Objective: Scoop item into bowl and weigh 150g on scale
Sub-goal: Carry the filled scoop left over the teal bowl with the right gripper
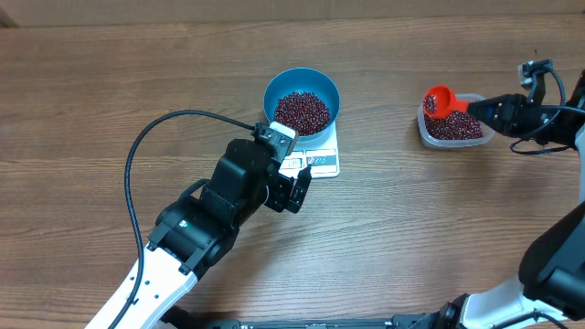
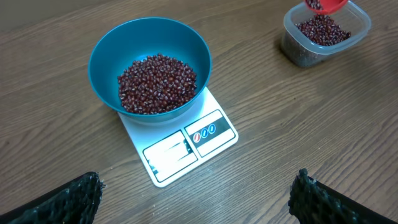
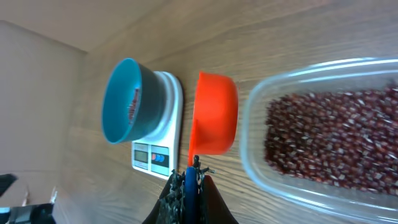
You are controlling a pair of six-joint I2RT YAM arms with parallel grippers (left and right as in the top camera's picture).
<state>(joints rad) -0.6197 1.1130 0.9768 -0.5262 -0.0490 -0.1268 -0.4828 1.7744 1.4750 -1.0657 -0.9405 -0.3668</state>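
Observation:
The blue bowl (image 1: 271, 91) stands on the white scale (image 1: 325, 164) and holds a heap of dark red beans (image 1: 303, 111). My left gripper (image 1: 291, 185) hovers just in front of the scale, and its jaws (image 2: 198, 186) stand wide open over bare wood. At the right, my right gripper (image 1: 486, 108) is shut on the blue handle of an orange scoop (image 1: 441, 99). The scoop (image 3: 214, 112) hangs over the left end of the clear tub (image 1: 483, 135) with some beans in it. The tub holds more beans (image 3: 336, 137).
The left arm's black cable (image 1: 137, 155) loops over the table to the left of the bowl. The scale's display and buttons (image 2: 186, 142) face the left gripper. Bare wood lies between the scale and the tub (image 2: 292, 50).

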